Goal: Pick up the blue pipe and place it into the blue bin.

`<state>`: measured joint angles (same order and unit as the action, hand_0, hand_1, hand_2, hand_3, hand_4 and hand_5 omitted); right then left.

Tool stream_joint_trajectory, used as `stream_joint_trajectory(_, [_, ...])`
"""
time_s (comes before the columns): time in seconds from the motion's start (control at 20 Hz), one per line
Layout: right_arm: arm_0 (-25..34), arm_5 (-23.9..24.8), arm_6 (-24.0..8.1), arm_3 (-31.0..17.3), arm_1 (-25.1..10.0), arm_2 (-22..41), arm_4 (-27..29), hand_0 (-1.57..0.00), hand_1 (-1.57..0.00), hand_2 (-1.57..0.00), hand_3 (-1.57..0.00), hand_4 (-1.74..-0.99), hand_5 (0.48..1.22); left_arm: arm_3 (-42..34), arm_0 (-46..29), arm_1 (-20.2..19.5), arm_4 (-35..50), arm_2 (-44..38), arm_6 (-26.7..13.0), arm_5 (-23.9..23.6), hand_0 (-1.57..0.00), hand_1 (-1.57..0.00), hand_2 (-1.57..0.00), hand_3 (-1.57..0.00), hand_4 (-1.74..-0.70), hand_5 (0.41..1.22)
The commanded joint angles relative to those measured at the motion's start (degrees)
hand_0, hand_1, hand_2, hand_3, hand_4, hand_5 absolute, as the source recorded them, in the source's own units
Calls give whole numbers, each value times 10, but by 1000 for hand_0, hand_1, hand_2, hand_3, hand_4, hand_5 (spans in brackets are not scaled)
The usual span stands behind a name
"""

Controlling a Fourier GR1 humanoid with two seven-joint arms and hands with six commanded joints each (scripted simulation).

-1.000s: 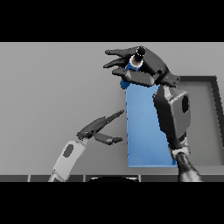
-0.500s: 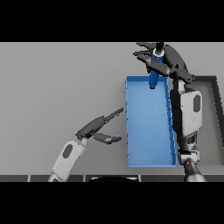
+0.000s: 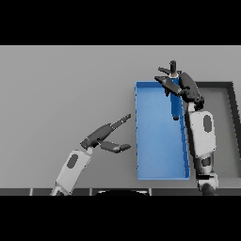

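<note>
Your right hand point(image 3: 181, 84) has its fingers curled round the blue pipe point(image 3: 175, 96), which stands nearly upright over the far right corner of the blue bin point(image 3: 157, 169) — its lower end hangs inside, by the right wall. A dark tray point(image 3: 231, 127) lies just beside the bin on the right, partly hidden by your forearm. Your left hand point(image 3: 101, 139) hovers beside the bin's left wall, fingers straight and spread — holding nothing. No writing is legible anywhere.

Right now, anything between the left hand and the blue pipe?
Head view: the blue bin's left wall and bare floor lie between the left hand and the blue pipe, held by the right hand.
</note>
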<state>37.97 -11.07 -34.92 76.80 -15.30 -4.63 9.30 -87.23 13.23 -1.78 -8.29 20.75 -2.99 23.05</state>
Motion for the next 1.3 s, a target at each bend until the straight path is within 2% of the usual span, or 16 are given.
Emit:
stream_joint_trajectory(0.0, [-12, 14, 0, -10, -10, 9, 13, -1571, -1571, -1571, -1571, -1498, 1221, -6, -4, -2, -1, 1, 9, -1, 1, 1, 1, 1, -928, 470])
stream_joint_trajectory(0.1, [-28, 35, 0, -31, -32, 42, 43, -1571, -1571, -1571, -1571, -1497, 1221, -11, -2, -1, -4, 3, 5, -4, 1, 1, 1, 1, -923, 476])
stream_joint_trajectory(0.15, [-32, 50, 0, -43, -46, 68, 60, -1571, -1571, -1571, -1257, -1546, 1221, -8, 1, 1, -4, 2, -3, -5, 1, 1, 1, 1, -923, 478])
stream_joint_trajectory(0.25, [-33, 90, 0, -70, -78, 125, 122, -1571, -1571, -1571, -804, -1616, 1221, -3, 6, 4, -7, 3, -2, -7, 1, 1, 1, 1, -922, 481])
stream_joint_trajectory(0.35, [-26, 144, 0, -88, -124, 202, 196, -1571, -1571, -1571, -514, -1661, 1221, -1, 6, 0, -5, 0, 3, -5, 1, 1, 1, 1, -919, 486])
stream_joint_trajectory(0.4, [-24, 167, 0, -93, -147, 238, 242, -1571, -1571, -1571, -411, -1677, 1171, 1, 6, -3, -5, -2, 7, -4, 1, 1, 1, 1, -918, 489])
stream_joint_trajectory(0.45, [-11, 193, 0, -101, -169, 278, 286, -1571, -1571, -1518, -455, -1626, 1161, -6, 1, 1, -4, 3, 6, -4, 1, 1, 1, 1, -920, 491])
stream_joint_trajectory(0.55, [15, 245, 0, -107, -207, 353, 371, -1084, -1025, -987, -291, -1469, 1148, -7, -1, 3, -5, 5, 1, -6, 1, 1, 1, 1, -921, 493])
stream_joint_trajectory(0.6, [29, 262, 0, -108, -228, 379, 400, -867, -820, -789, -232, -1405, 1137, -6, 4, 3, -5, 4, -3, -5, 1, 1, 1, 1, -920, 493])
stream_joint_trajectory(0.65, [42, 276, 0, -109, -244, 411, 419, -693, -656, -631, -186, -1370, 1125, -2, 8, 1, -1, -1, 0, -2, 1, 1, 1, 1, -924, 493])
stream_joint_trajectory(0.75, [57, 244, 0, -92, -262, 447, 406, -443, -419, -404, -118, -1307, 1068, 1, 4, 1, -1, -1, 0, -3, 1, 1, 1, 1, -926, 494])
stream_joint_trajectory(0.85, [79, 204, 0, -76, -295, 505, 368, -283, -268, -258, -75, -1250, 962, -4, 4, 1, -1, -3, 1, -7, 1, 1, 1, 1, -926, 494])
stream_joint_trajectory(1.0, [91, 176, 0, -70, -310, 545, 366, -145, -137, -132, -38, -1205, 837, 1, 6, 5, -4, 0, 0, -9, 1, 1, 1, 1, -927, 496])
stream_joint_trajectory(1.25, [115, 165, 0, -71, -324, 590, 373, -47, -44, -42, -12, -1125, 747, 4, 3, 5, -5, 1, 7, -8, 1, 1, 1, 1, -931, 496])
